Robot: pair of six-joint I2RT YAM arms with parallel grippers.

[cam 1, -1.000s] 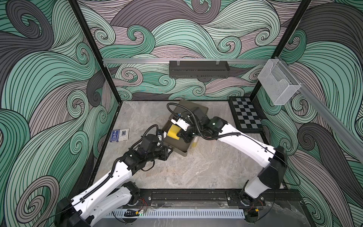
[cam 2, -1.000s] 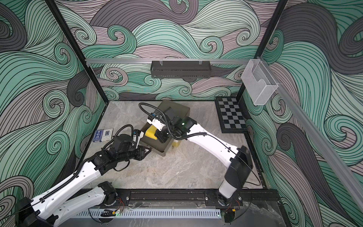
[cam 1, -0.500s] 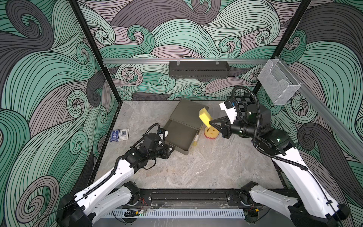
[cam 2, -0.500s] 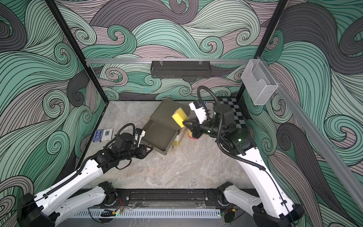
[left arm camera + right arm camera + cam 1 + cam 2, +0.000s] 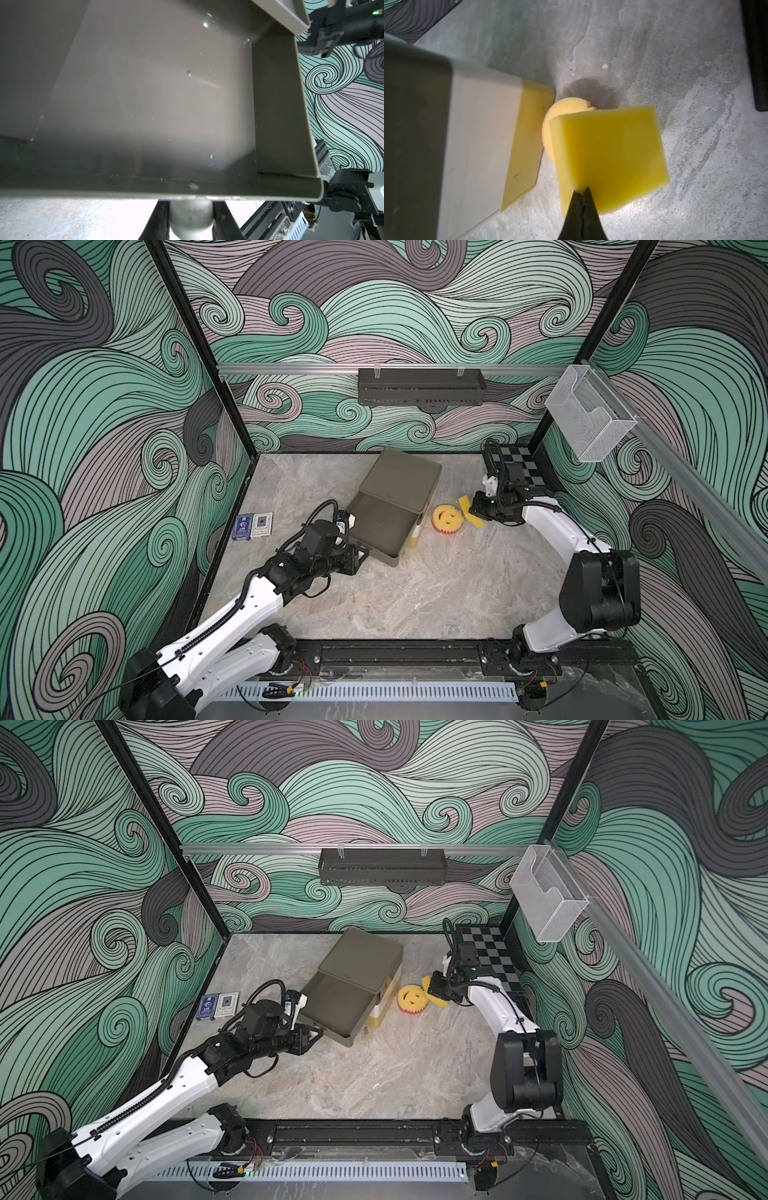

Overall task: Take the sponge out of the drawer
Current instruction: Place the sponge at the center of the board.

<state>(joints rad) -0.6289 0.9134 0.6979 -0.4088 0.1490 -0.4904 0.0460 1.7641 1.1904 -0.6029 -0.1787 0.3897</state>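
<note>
Yellow foam is being pinched at one edge by my right jaws, which are pressing almost together through the sponge [image 5: 608, 153]. I am holding the sponge outside the drawer [image 5: 374, 526], at 3 o'clock from it in both top views. It is hanging low over the worktop [image 5: 415, 597], just beside a round smiley scrubber [image 5: 447, 519] lying at the sponge's 9 o'clock. I cannot tell whether the sponge is touching the worktop.

My left jaws are clamping on the silver knob [image 5: 191, 209] at the drawer's front, at 7 o'clock from the drawer, which is standing pulled open. The left wrist view is showing the drawer's floor bare.

Progress: I am judging the removal as essentially done, since the sponge is clear of the drawer. Setting it down and parting the right jaws is what I am judging to be left.

Markings: two card packs [image 5: 252, 526], one blue and one pale, are lying at 9 o'clock from the drawer; their print is too small for reading. No brand or label is showing on the sponge, the drawer, or the checkerboard [image 5: 521, 466] at 2 o'clock.
</note>
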